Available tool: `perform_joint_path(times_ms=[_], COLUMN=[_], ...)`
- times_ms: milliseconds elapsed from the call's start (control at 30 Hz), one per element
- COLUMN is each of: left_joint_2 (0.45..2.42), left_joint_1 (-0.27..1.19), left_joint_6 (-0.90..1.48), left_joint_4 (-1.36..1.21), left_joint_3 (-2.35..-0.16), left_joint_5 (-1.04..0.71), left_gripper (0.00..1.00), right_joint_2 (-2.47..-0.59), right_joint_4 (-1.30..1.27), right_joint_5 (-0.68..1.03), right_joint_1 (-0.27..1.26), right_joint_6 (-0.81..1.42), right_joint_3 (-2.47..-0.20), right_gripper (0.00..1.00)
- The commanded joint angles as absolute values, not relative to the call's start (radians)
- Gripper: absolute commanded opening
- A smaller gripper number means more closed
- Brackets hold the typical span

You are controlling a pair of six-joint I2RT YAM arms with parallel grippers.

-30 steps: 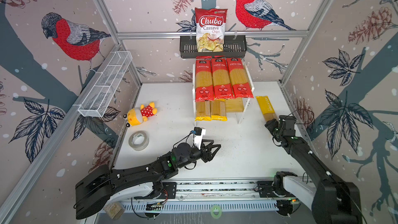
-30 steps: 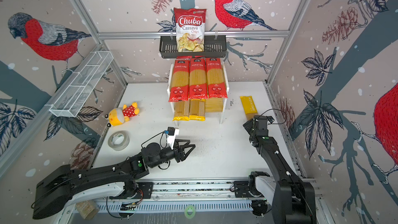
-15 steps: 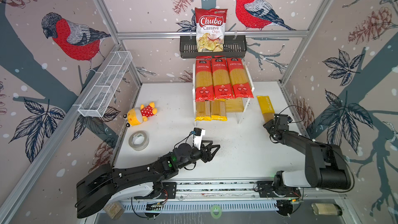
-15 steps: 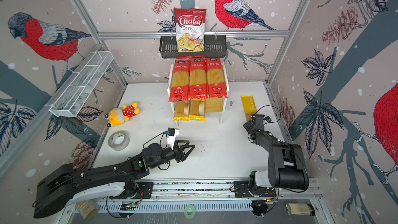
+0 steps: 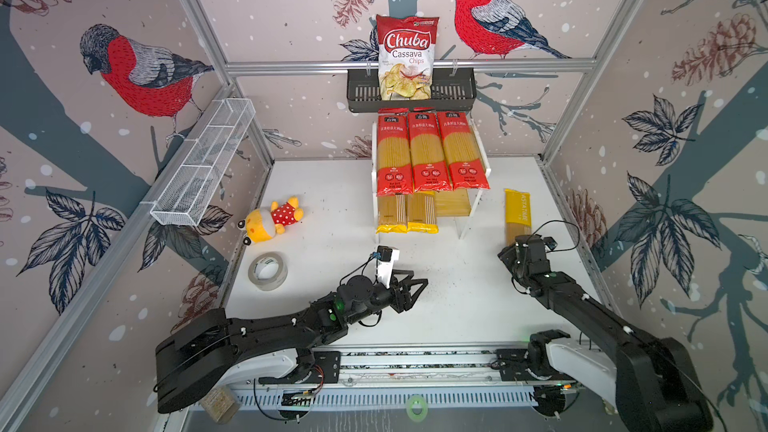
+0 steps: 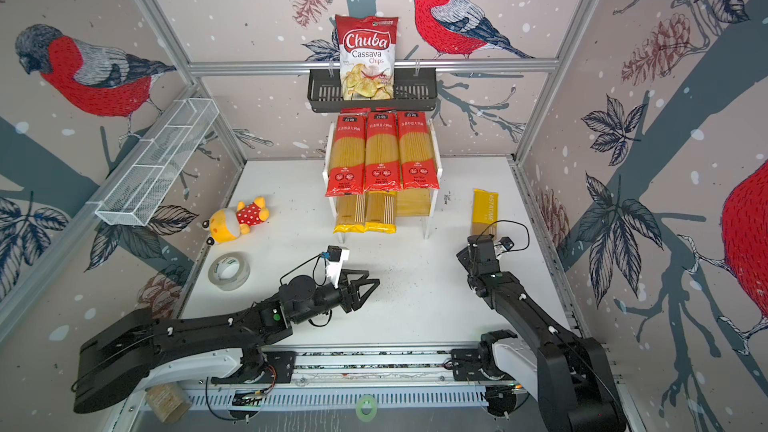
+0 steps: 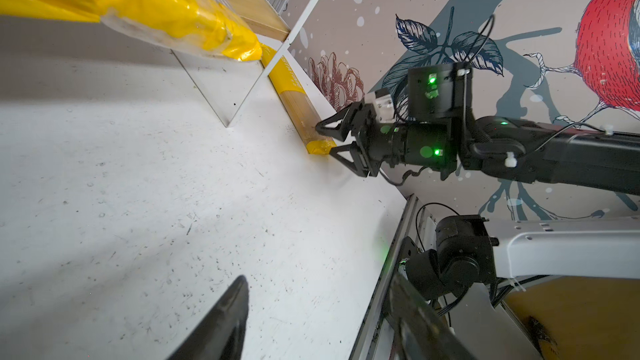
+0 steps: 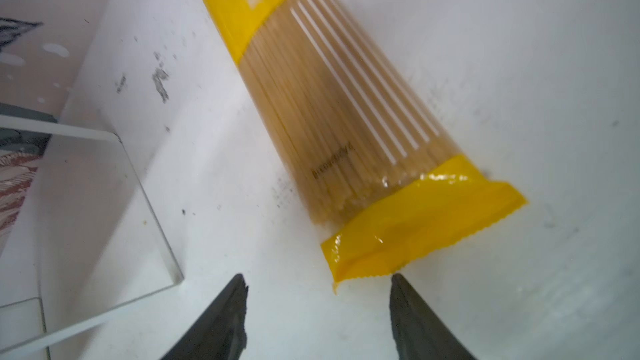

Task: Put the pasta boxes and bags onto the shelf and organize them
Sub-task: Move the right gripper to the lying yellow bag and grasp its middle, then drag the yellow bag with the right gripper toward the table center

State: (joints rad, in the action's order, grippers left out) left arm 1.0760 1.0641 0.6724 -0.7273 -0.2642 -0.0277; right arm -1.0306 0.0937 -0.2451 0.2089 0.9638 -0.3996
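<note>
The shelf [image 5: 457, 206] stands at the back middle in both top views, with three red pasta packs [image 5: 424, 155] on its upper board and two yellow packs [image 5: 405, 218] on the lower one. A third yellow pack [image 5: 517, 214] [image 8: 339, 98] lies flat on the table right of the shelf. My right gripper [image 8: 317, 280] [image 7: 325, 140] is open at this pack's near end, with the crimped edge just ahead of its fingertips and nothing held. At the table's middle my left gripper [image 5: 417, 284] [image 7: 317, 278] is open and empty.
A Chuba chips bag [image 5: 407, 56] stands in a black basket [image 5: 361, 95] above the shelf. A white wire basket [image 5: 199, 172] hangs on the left wall. A plush toy [image 5: 272, 220] and a tape roll [image 5: 268, 271] lie at the left. The shelf's right leg [image 8: 149, 202] is beside the loose pack.
My right gripper has shifted slightly left towards the loose yellow pack's near end, and its arm has changed pose. The left arm has barely moved.
</note>
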Motion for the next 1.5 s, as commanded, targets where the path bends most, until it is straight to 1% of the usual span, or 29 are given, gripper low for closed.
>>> perform_joint_path(times_ms=[0, 100, 133, 200, 333, 533, 667, 733, 767, 900, 1000, 1133, 1233, 1333, 1467], left_joint_2=[1.077, 1.075, 1.077, 1.082, 1.092, 1.090, 1.066, 1.051, 1.045, 1.038, 1.043, 1.047, 1.042, 1.039, 1.035], left_joint_1=[1.065, 1.064, 1.064, 1.064, 1.064, 1.064, 1.064, 1.065, 1.065, 1.064, 1.065, 1.064, 1.064, 1.063, 1.062], left_joint_6=[0.660, 0.660, 0.664, 0.667, 0.667, 0.663, 0.663, 0.663, 0.665, 0.667, 0.661, 0.652, 0.659, 0.673, 0.678], left_joint_4=[-0.776, -0.782, -0.784, -0.793, -0.793, -0.781, -0.764, -0.763, -0.767, -0.777, -0.780, -0.788, -0.795, -0.799, -0.805], left_joint_3=[-0.273, -0.256, -0.252, -0.247, -0.248, -0.250, -0.240, -0.230, -0.222, -0.211, -0.216, -0.218, -0.212, -0.202, -0.193], left_joint_5=[-0.049, -0.032, -0.028, -0.030, -0.031, -0.026, -0.013, -0.003, 0.000, 0.012, 0.009, 0.016, 0.025, 0.028, 0.029], left_gripper=[0.64, 0.64, 0.64, 0.64, 0.64, 0.64, 0.64, 0.64, 0.64, 0.64, 0.64, 0.64, 0.64, 0.64, 0.64], right_joint_2=[-1.035, -1.109, -1.143, -1.213, -1.355, -1.551, -1.635, -1.629, -1.619, -1.565, -1.510, -1.467, -1.432, -1.420, -1.412], right_joint_4=[0.156, 0.155, 0.153, 0.173, 0.149, 0.082, 0.071, 0.064, 0.056, 0.106, 0.149, 0.181, 0.192, 0.200, 0.273], right_joint_5=[-0.372, -0.391, -0.372, -0.343, -0.302, -0.256, -0.223, -0.231, -0.230, -0.252, -0.286, -0.280, -0.320, -0.317, -0.337], right_joint_1=[0.166, 0.101, 0.073, 0.030, 0.025, 0.066, 0.113, 0.143, 0.160, 0.216, 0.261, 0.301, 0.371, 0.448, 0.582], right_joint_6=[0.868, 0.800, 0.777, 0.751, 0.706, 0.726, 0.742, 0.764, 0.775, 0.797, 0.809, 0.847, 0.912, 0.972, 1.059], right_joint_3=[-0.465, -0.529, -0.553, -0.618, -0.702, -0.736, -0.725, -0.691, -0.667, -0.626, -0.602, -0.561, -0.511, -0.475, -0.482], right_gripper=[0.72, 0.85, 0.88, 0.90, 0.89, 0.85, 0.79, 0.77, 0.70, 0.62, 0.62, 0.60, 0.59, 0.57, 0.57])
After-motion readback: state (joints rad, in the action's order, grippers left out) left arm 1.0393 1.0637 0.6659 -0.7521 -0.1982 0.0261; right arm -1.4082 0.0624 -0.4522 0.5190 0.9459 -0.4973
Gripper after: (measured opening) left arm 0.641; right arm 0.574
